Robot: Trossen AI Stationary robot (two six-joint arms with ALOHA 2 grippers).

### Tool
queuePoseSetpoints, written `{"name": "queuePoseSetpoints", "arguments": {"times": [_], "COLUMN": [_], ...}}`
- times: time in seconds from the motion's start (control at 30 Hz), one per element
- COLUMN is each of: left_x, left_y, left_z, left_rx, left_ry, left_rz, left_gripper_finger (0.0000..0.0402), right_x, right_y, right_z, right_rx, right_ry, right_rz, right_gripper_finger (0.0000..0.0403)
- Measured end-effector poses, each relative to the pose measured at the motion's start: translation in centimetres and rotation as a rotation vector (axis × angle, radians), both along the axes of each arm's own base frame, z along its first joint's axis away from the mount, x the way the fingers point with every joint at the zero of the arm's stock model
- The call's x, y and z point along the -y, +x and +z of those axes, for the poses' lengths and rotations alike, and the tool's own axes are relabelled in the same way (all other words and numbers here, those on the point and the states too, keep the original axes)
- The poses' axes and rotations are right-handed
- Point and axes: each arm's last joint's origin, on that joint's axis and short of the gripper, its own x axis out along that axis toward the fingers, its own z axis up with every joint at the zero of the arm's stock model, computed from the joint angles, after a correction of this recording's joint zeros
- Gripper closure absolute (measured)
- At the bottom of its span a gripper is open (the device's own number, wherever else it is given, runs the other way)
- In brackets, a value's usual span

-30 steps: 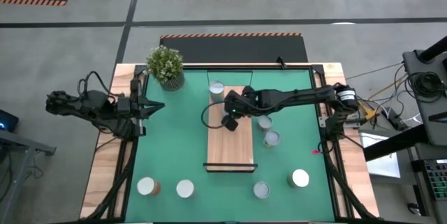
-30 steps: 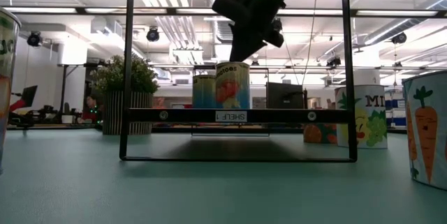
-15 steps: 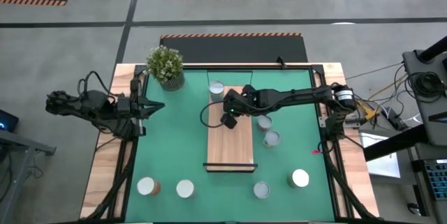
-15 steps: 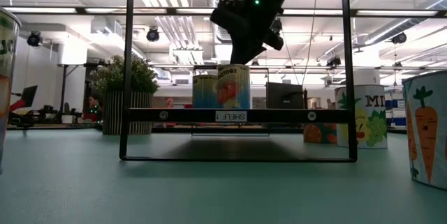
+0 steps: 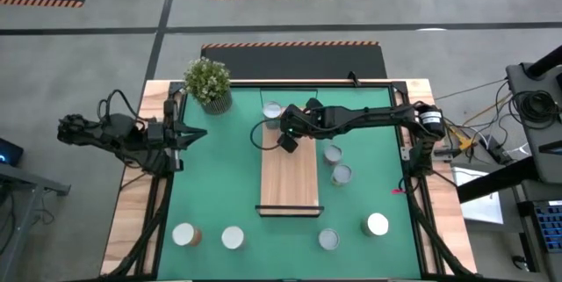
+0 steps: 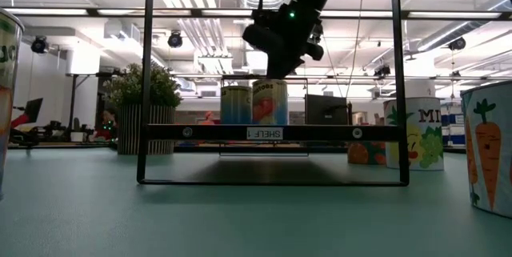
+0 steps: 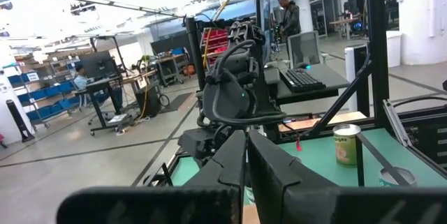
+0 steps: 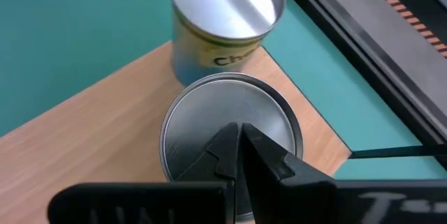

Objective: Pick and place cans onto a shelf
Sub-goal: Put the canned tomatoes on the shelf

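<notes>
Long light-wood plank shelf [image 5: 289, 175] lies mid-mat. Right gripper [image 8: 239, 147], fingers pressed together, hangs above a silver-topped tin can [image 8: 230, 123] standing at the shelf's far end. Left gripper [image 5: 195, 135], fingers together, waits at the table's left edge.

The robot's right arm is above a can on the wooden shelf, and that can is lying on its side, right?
Not quite. The right gripper is above a can on the wooden shelf, but the can stands upright. The right wrist view looks down on its round silver top, and the low view shows it standing with its label facing out.
</notes>
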Motion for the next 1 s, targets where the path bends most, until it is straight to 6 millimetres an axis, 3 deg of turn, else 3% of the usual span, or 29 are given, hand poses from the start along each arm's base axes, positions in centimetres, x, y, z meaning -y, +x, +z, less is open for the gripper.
{"name": "queuePoseSetpoints", "arguments": {"times": [1.0], "left_x": [0.0], "left_y": [0.0], "left_z": [0.0], "left_rx": [-0.002], "left_ry": [0.001], "left_rz": [0.000], "left_gripper_finger": [0.0402], "right_x": [3.6], "right_y": [0.0], "right_z": [0.2], "right_rx": [0.018], "right_ry": [-0.058], "right_rz": [0.005], "right_gripper_finger": [0.0394]}}
